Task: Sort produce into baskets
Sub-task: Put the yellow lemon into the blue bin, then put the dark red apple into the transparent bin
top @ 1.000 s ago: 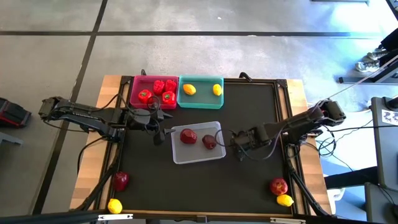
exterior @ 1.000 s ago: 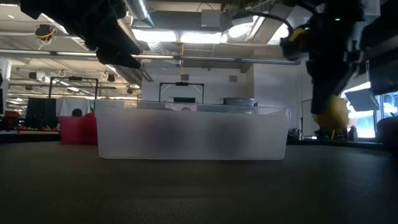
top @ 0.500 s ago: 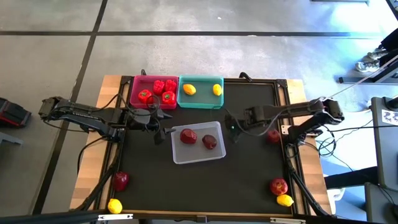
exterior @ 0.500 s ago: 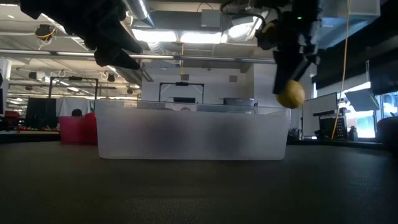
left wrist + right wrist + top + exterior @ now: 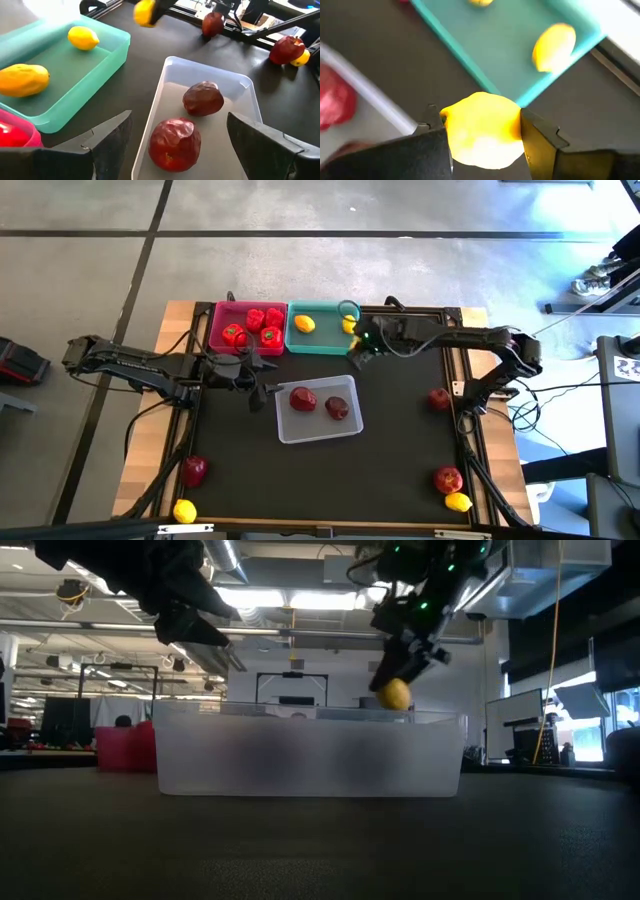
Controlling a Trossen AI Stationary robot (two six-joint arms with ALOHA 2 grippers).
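Observation:
My right gripper [image 5: 356, 350] is shut on a yellow lemon [image 5: 482, 130] and hangs in the air just off the near right corner of the teal basket [image 5: 322, 340]. That basket holds a lemon and a mango. The pink basket [image 5: 215, 330] holds several red peppers [image 5: 262, 325]. Two dark red apples [image 5: 202, 98] [image 5: 175, 142] lie in the translucent basket [image 5: 318, 432]. My left gripper [image 5: 179, 120] hovers open at that basket's left end, touching nothing. My right gripper pinches the lemon between its two fingers [image 5: 536, 135], one on each of two opposite sides [image 5: 512, 125]. The fingers slant down from the table's right side. The lemon [image 5: 395, 693] is lifted clear, well above the table and the baskets' rims.
Loose produce lies on the black mat: an apple [image 5: 193, 470] and a lemon [image 5: 184, 511] at the near left, an apple [image 5: 448, 478] and a lemon [image 5: 458, 502] at the near right, another apple [image 5: 438, 398] by the right edge.
My right gripper has carried the lemon from beside the translucent basket's right end toward the far edge and a little left, rising, to the teal basket's near right corner. It stays shut on the lemon. The apple by the right edge, covered by the arm before, now shows.

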